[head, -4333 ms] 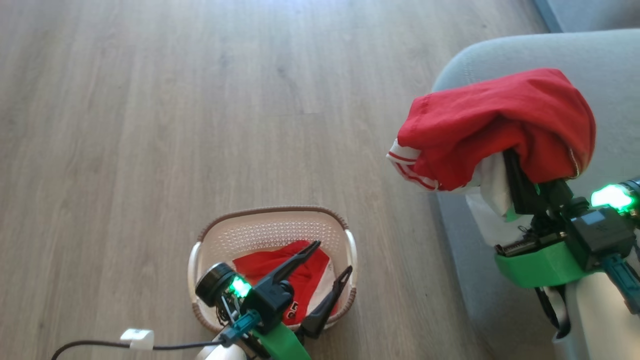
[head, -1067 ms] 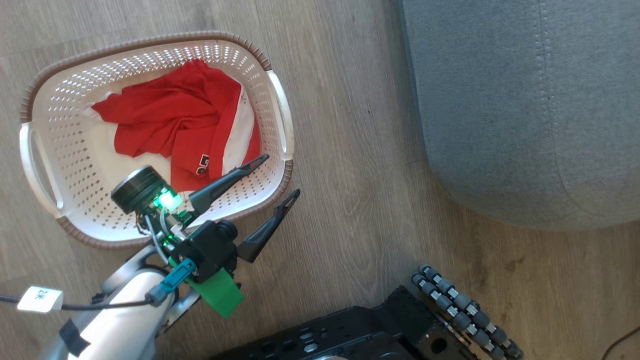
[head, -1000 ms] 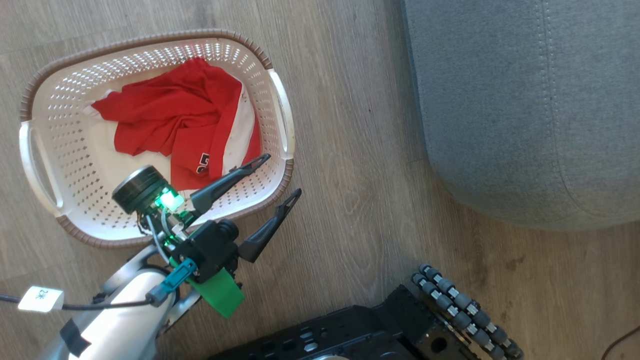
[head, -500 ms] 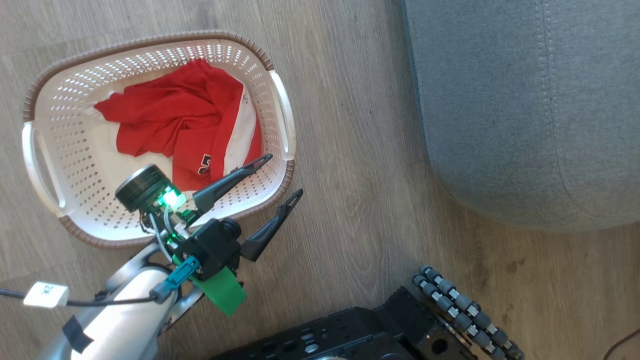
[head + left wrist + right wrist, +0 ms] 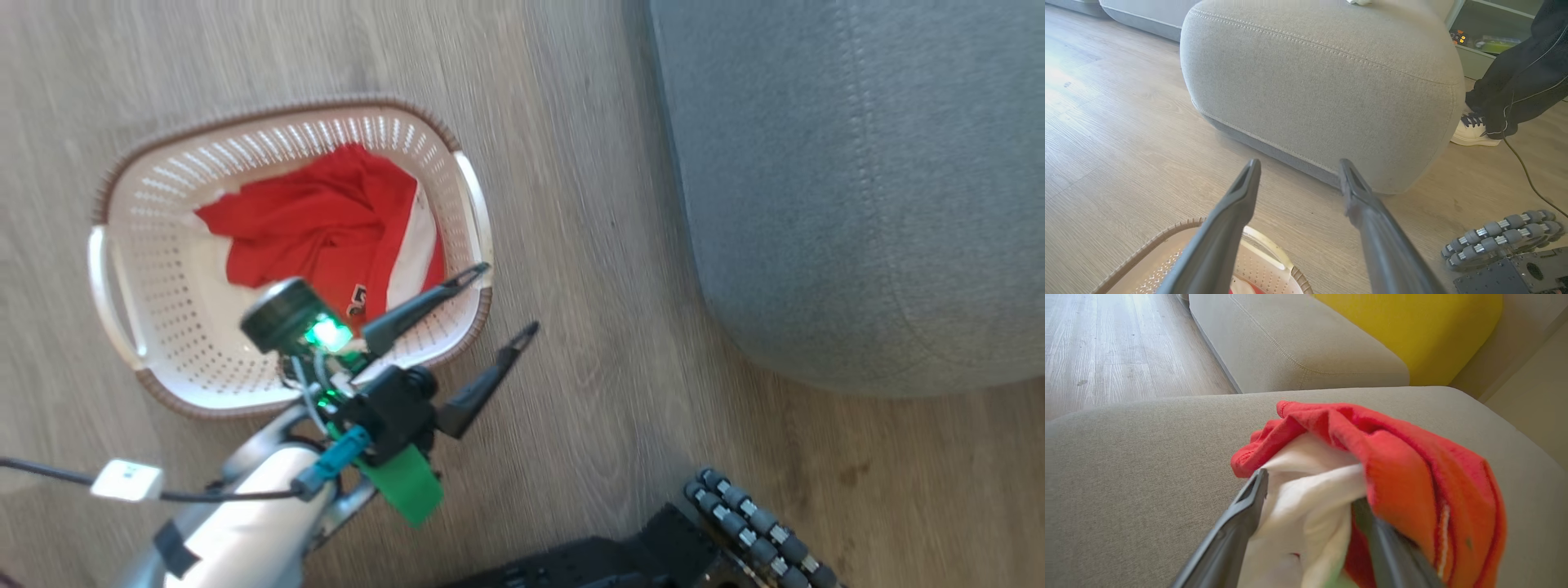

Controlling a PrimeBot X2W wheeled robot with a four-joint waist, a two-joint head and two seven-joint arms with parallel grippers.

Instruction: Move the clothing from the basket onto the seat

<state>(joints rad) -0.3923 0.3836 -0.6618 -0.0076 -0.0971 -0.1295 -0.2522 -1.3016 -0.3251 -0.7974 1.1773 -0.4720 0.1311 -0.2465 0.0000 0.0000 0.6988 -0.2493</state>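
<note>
Left gripper (image 5: 506, 298) spread over basket's (image 5: 171, 188) lower-right rim. Clothing (image 5: 326, 237) inside lies up-left of its tips, so I'd reach with left. Right gripper (image 5: 1309, 490) spread over seat (image 5: 1147, 457), garment (image 5: 1404, 465) draped across its fingers.

Pale wood-plank floor (image 5: 588, 204) all round. A person's leg (image 5: 1523, 81) in dark trousers, white shoe (image 5: 1472, 130) flat on the floor, thin dark cable (image 5: 1527, 175) trailing just beside it. Low shelf (image 5: 1486, 41) with small items behind the leg; yellow cushion (image 5: 1412, 330) in the right wrist view.
</note>
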